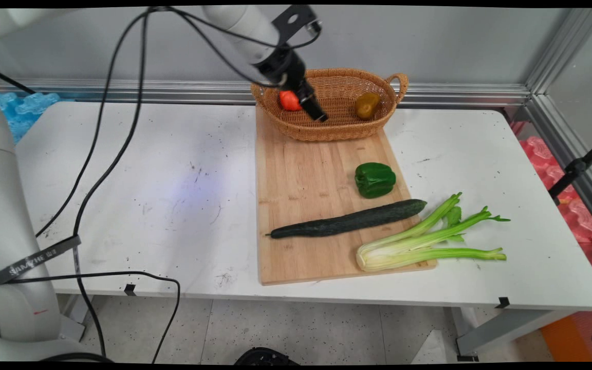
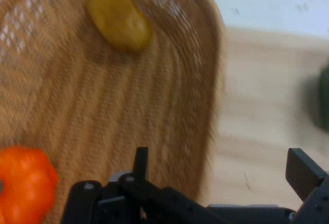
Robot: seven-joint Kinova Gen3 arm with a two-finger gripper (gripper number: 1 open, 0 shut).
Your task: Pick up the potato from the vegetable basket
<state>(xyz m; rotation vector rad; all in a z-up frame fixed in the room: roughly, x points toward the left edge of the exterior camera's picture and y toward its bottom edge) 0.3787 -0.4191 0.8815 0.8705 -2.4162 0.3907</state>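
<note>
In the main view, a wicker basket [image 1: 345, 131] is seen at the far end of a wooden cutting board [image 1: 306, 174] on the white tabletop [image 1: 147, 180]. An orange-red pepper [image 1: 289, 100] lies at the basket's left end and a yellow-brown pepper [image 1: 366, 105] toward its right end, the two well apart. The black pincer [image 1: 320, 116] is angled down above the basket's near rim, just beside the orange-red pepper. A green bell pepper [image 1: 374, 180], a long dark cucumber [image 1: 347, 222] and a bunch of celery [image 1: 424, 239] are laid on the board's nearer part.

In the hand view, the pincer [image 2: 221, 170] is shown wide open with nothing between its fingers [image 2: 304, 171]. The orange-red pepper [image 2: 25, 183] lies just left of it on the woven basket [image 2: 103, 106] floor, the yellow-brown pepper [image 2: 119, 18] farther off, and the cutting board [image 2: 267, 126] beyond the rim.
</note>
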